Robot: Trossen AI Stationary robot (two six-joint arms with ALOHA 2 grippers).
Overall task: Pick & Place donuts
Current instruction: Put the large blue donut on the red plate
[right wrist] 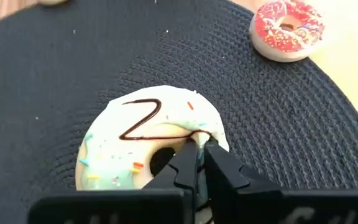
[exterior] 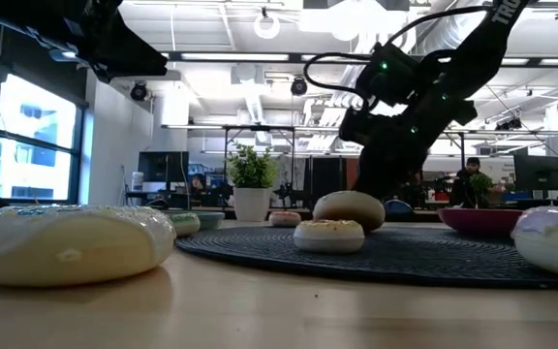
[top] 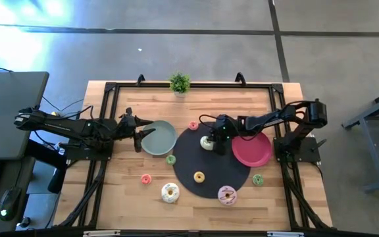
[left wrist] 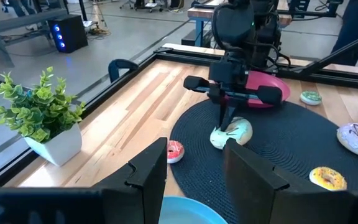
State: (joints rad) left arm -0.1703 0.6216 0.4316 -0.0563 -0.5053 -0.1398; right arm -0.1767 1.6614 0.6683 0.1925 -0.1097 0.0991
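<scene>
Donuts are scattered; the cream donut [right wrist: 151, 146] on the black mat [right wrist: 48, 93] is pinched thinly at its rim by the right gripper [right wrist: 199, 151], and could slip when lifted. The left gripper [top: 139, 131] is held part open over the grey-green plate [top: 166, 141].

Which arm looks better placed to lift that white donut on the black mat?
The right one. Its gripper already pinches the white donut on the mat. The left gripper hangs open over the grey-green plate, farther off.
</scene>
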